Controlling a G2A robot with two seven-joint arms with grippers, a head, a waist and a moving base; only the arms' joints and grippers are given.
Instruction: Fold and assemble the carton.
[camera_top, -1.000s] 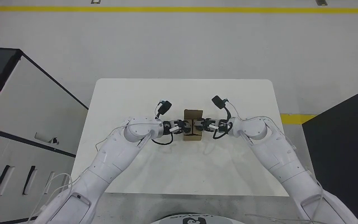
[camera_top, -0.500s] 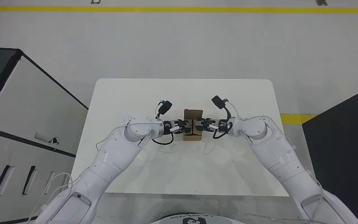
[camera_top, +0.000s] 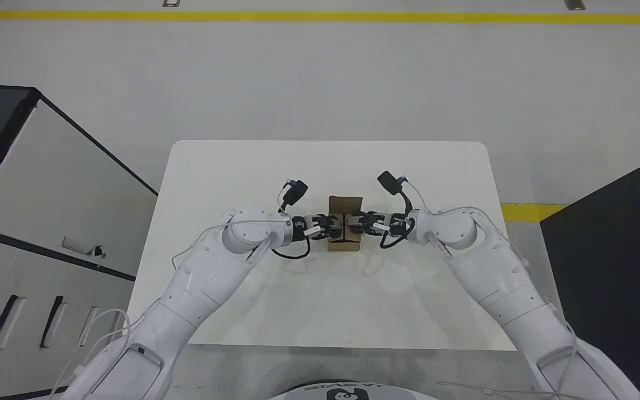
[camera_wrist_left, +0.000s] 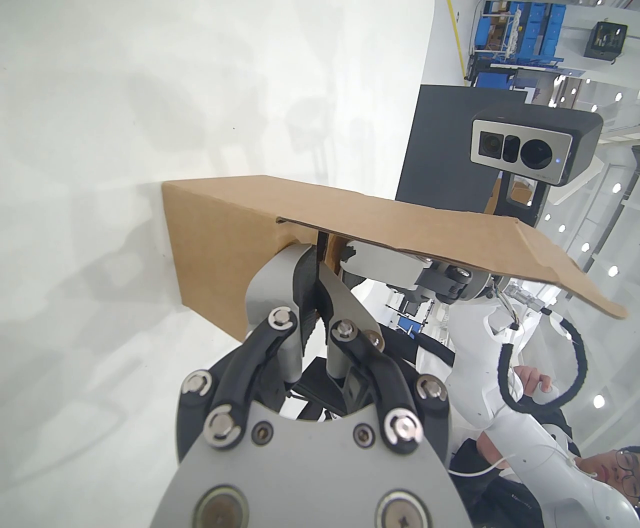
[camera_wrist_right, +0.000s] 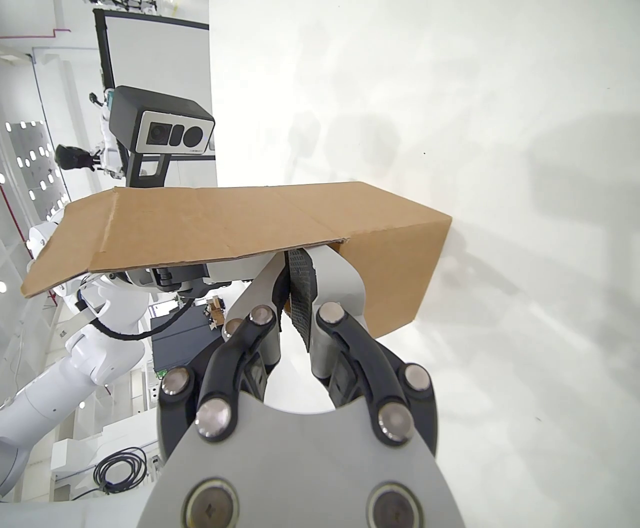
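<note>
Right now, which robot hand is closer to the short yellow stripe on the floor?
Right. The right gripper holds the carton on the side toward the short yellow stripe; the left gripper holds its far side.

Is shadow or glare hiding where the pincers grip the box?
Top view: even light, no glare on the table. Left wrist view: the box shades the left pincer, grip readable; ceiling lamps glare behind only. Right wrist view: same shade over the right pincer.

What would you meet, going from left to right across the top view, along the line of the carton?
left end effector → carton → right end effector
</note>
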